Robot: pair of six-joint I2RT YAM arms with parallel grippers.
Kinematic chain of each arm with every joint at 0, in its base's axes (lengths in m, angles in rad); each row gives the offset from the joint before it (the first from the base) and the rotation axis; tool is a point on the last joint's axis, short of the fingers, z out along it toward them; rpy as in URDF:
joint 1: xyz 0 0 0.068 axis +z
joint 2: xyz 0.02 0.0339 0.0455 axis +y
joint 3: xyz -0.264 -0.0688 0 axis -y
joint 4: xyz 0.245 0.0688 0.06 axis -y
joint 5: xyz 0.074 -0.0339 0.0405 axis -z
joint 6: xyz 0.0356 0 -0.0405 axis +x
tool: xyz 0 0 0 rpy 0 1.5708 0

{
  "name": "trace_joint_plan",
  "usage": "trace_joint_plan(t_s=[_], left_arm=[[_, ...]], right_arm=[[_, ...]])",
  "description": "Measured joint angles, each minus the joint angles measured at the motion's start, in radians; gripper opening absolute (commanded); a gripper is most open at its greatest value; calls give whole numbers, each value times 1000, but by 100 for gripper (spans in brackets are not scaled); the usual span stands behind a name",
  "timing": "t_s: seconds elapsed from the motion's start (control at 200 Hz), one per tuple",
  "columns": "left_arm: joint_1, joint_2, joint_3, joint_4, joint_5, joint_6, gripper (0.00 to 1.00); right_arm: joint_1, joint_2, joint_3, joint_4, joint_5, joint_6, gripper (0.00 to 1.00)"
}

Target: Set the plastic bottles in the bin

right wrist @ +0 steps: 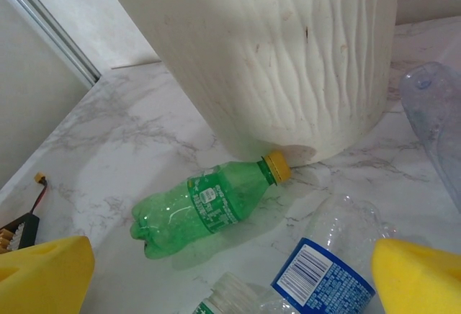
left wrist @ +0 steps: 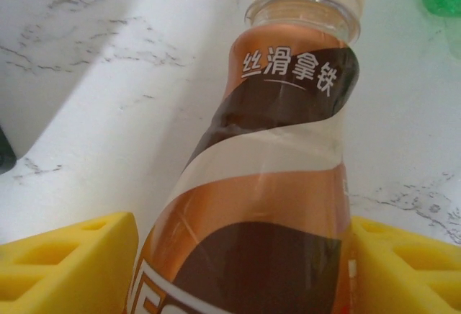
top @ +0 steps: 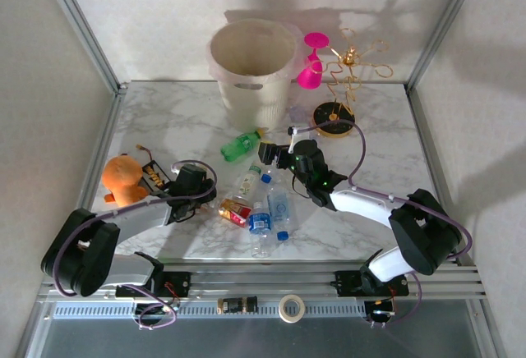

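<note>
Progress: early, nothing confirmed binned. The bin (top: pixel 252 66) stands upper centre in the top view. No bottle shows inside it, though the rim hides its bottom.

Lying on the table (top: pixel 164 128), mid-frame:
- green bottle (right wrist: pixel 209 206), cap just beside the bin's foot
- brown bottle (left wrist: pixel 266 184)
- several clear bottles (top: pixel 261 220) with blue caps

Left gripper (left wrist: pixel 245 271): jaws flank the brown bottle, pads (left wrist: pixel 72 256) at its sides; cannot tell if clamped.

Right gripper (right wrist: pixel 230 278): jaws wide apart over a clear bottle, holding nothing

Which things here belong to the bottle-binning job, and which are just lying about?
Job: bin, green bottle, brown bottle, clear blue-capped bottles.
Lying about: orange plush toy, pink goblet, gold wire stand, tape roll.
</note>
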Motion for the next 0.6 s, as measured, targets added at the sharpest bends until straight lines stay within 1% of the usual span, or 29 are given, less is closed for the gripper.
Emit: trace_joint_plan(t_s=[0.175,0.351,0.601], left_arm=[[0,-86,33,-14,-34,0,49],[0,-164,129,1,-78,2,47],[0,-175,323,85,-86,34,46]], right_arm=[[0,-11,-27,4,21,0,99],[0,-36,-45,20,38,0,99],[0,-67,-76,42,57,0,99]])
